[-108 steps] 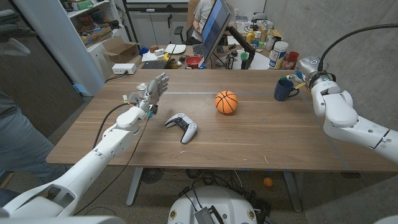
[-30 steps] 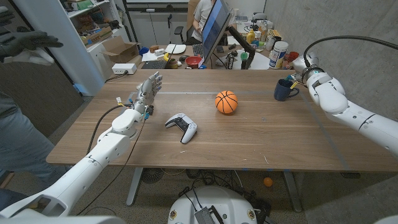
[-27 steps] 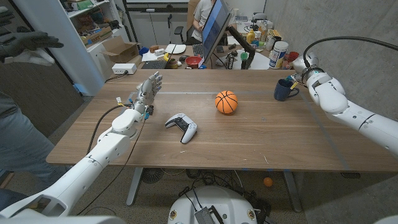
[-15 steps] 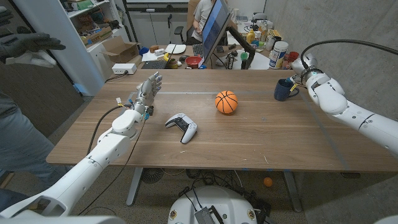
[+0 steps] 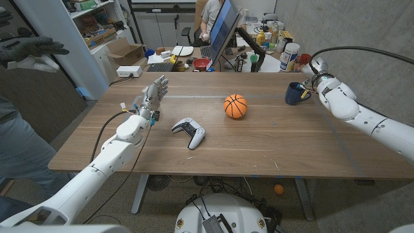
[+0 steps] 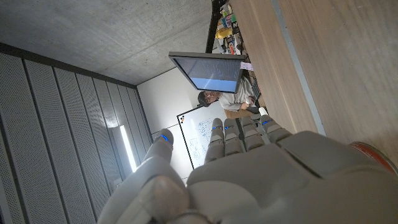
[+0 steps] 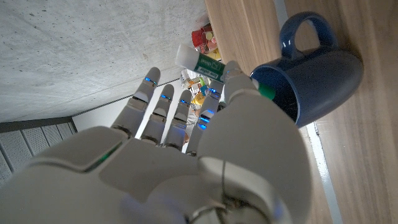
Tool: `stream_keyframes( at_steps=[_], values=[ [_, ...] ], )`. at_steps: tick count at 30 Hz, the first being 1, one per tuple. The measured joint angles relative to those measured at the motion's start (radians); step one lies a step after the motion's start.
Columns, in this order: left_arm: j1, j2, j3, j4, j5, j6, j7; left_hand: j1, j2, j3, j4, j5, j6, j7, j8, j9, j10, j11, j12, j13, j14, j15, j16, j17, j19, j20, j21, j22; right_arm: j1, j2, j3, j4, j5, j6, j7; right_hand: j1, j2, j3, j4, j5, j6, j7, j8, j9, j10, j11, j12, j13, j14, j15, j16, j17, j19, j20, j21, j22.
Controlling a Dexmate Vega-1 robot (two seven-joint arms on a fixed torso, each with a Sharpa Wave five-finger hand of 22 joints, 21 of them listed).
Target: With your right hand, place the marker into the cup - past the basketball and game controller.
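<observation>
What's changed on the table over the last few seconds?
The right arm swung back, carrying the right hand behind the blue cup; its fingers still hold the marker, and the marker's green end is at the cup's mouth. The basketball, game controller and left hand stayed put.

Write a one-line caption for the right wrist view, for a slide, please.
Right hand beside the blue cup on the wooden table; a green-tipped marker shows at the cup's mouth.

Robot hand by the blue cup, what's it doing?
The right robot hand is at the blue cup. A white marker with a green cap is held between its thumb and finger, green end at the cup's mouth. The basketball and controller sit untouched mid-table. The left robot hand waits open.
</observation>
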Motion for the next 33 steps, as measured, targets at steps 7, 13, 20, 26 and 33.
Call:
stream_keyframes(
  at_steps=[7,13,20,26,33],
  values=[
    [0.008,0.001,-0.003,-0.006,0.000,-0.002,0.003,0.000,0.000,0.000,0.000,0.000,0.000,0.000,0.000,0.000,0.000,0.000,0.000,0.000,0.000,0.000,0.000,0.000,0.000,0.000,0.000,0.000,0.002,0.008,-0.010,0.007,-0.020,0.000,0.001,0.005,-0.005,0.005,-0.004,0.000,0.000,0.000,0.000,0.000,0.004,-0.004,0.000,0.000,0.005,0.005,-0.004,0.000,0.011,-0.003,0.000,0.005],
    [0.015,0.002,-0.005,-0.009,-0.002,-0.004,0.004,0.000,0.000,0.000,0.000,0.000,0.000,0.000,0.000,0.000,0.000,0.000,0.000,0.000,0.000,0.000,0.000,0.000,0.000,0.000,0.000,0.000,0.007,0.014,-0.018,0.013,-0.041,0.001,0.005,0.006,-0.005,0.009,-0.003,0.000,0.000,0.000,0.000,-0.003,0.008,0.000,0.000,0.000,0.005,0.005,-0.004,0.000,0.011,-0.003,0.000,0.005],
    [0.022,0.003,-0.008,-0.010,-0.005,-0.009,0.004,0.000,0.000,0.000,0.000,0.000,0.000,0.000,0.000,0.000,0.000,0.000,0.000,0.000,0.000,0.000,0.000,0.000,0.000,0.000,0.000,0.000,0.023,0.024,-0.027,0.026,-0.056,0.012,0.006,0.006,-0.006,0.009,-0.003,0.000,0.000,0.000,0.000,-0.005,0.015,-0.005,0.000,0.000,0.011,0.011,-0.004,0.000,0.011,-0.003,0.000,0.005],
    [0.026,0.003,-0.010,-0.011,-0.007,-0.010,0.004,0.000,0.000,0.000,0.000,0.000,0.000,0.000,0.000,0.000,0.000,0.000,0.000,0.000,0.000,0.000,0.000,0.000,0.000,0.000,0.000,0.000,0.035,0.030,-0.030,0.029,-0.059,0.017,0.006,0.006,-0.006,0.009,-0.002,0.000,0.000,0.000,0.000,-0.005,0.018,-0.007,0.000,0.000,0.014,0.015,-0.004,0.002,0.011,-0.003,0.000,0.005],
    [0.031,0.001,-0.012,-0.008,-0.010,-0.018,0.003,0.000,0.000,0.000,0.000,0.000,0.000,0.000,0.000,0.000,0.000,0.000,0.000,0.000,0.000,0.000,0.000,0.000,0.000,0.000,0.000,0.000,0.038,0.029,-0.034,0.017,-0.067,0.029,0.006,0.006,-0.006,0.010,-0.002,-0.001,0.000,0.000,0.000,-0.005,0.022,-0.004,0.000,0.000,0.018,0.018,-0.004,0.002,0.011,-0.003,0.000,0.005]
  ],
)
